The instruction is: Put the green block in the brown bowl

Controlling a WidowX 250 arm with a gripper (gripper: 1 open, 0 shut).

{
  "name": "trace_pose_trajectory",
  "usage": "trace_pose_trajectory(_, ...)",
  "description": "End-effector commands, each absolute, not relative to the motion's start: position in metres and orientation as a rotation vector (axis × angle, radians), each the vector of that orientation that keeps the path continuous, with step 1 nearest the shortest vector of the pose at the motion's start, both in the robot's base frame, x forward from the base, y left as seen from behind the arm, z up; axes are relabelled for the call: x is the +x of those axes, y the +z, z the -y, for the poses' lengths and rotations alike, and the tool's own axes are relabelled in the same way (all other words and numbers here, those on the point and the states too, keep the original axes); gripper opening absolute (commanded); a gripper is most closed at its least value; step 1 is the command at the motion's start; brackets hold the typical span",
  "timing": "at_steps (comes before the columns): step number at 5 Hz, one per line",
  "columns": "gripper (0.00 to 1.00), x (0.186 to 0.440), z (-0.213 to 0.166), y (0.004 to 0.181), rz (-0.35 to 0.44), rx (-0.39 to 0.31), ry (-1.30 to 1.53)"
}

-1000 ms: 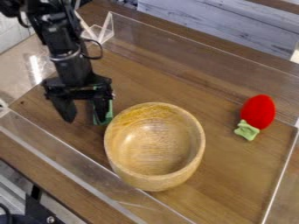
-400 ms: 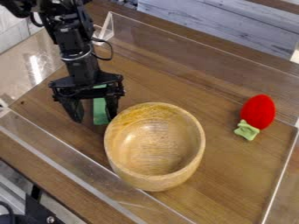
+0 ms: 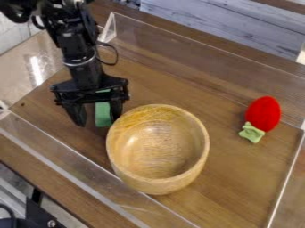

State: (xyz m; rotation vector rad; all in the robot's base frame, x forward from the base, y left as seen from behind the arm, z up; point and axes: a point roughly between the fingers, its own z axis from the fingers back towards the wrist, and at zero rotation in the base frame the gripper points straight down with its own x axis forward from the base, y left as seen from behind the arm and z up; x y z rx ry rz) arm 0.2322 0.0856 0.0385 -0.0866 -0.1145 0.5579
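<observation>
Camera view shows one brown bowl [image 3: 158,150], one green block [image 3: 103,114], and one red object [image 3: 263,114] with a light-green piece [image 3: 251,133]. No writing is readable. The black fingers [image 3: 92,112] stand wide open; the block lies between them, contact unclear. The bowl sits just beside the fingers.

One raised camera looks down across the table [image 3: 238,169].

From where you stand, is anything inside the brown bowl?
I see nothing in the brown bowl, and its inner floor is in view. The green block is outside, behind the rim, with its upper part hidden by the claw.
</observation>
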Motion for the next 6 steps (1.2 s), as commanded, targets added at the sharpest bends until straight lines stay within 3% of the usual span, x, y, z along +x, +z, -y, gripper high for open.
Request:
trace_pose_trajectory(1,1.0,0.238,-0.087,0.035,0.149,-0.064,0.537)
trace_pose_trajectory(3,1.0,0.249,-0.103,0.061,0.137,-0.045,0.464)
trace_pose_trajectory(6,1.0,0.243,-0.088,0.062,0.12,-0.052,0.381)
